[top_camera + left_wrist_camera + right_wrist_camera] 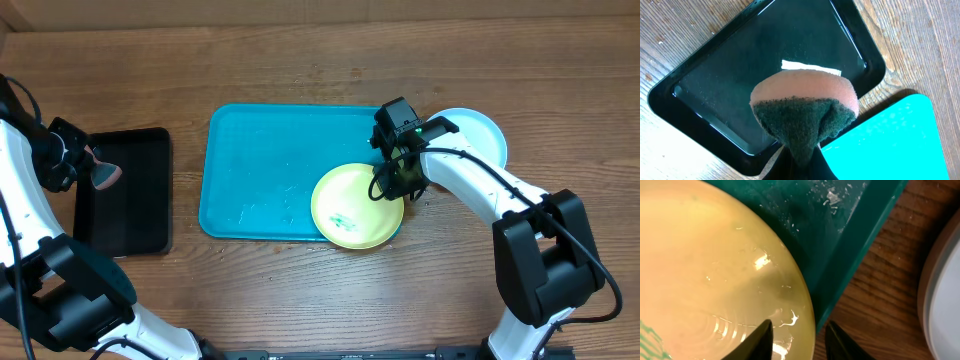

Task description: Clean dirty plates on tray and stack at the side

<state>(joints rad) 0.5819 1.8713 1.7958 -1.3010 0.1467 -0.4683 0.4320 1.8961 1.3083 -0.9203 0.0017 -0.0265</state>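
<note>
The yellow-green plate (357,205) lies at the lower right corner of the turquoise tray (265,165), just below the centre of the overhead frame, with its lower right part overhanging the tray's rim. A teal smear (343,222) marks the plate's lower portion. The rest of its surface is glossy and shows a few small pale flecks. In the right wrist view, small pale flecks (832,197) lie on the tray floor beside the plate. The right gripper (392,188) is at the plate's right edge. In its own view the two fingers (762,340) stand partly apart astride the rim, one over the plate's inner face and one outside it. Whether they press on the rim cannot be determined. A white plate (478,128) with a pale bluish edge rests on the wooden table (300,290) just right of the tray's upper right corner, partly covered by the right arm. At the left of the overhead frame, well apart from the plates, a black tray (125,190) sits beside the turquoise tray. The left gripper (92,168) is over the black tray's left part, its fingers pressed together on a sponge (805,107). The sponge has a pink body and a dark green scouring face, bunched where it is pinched.
</note>
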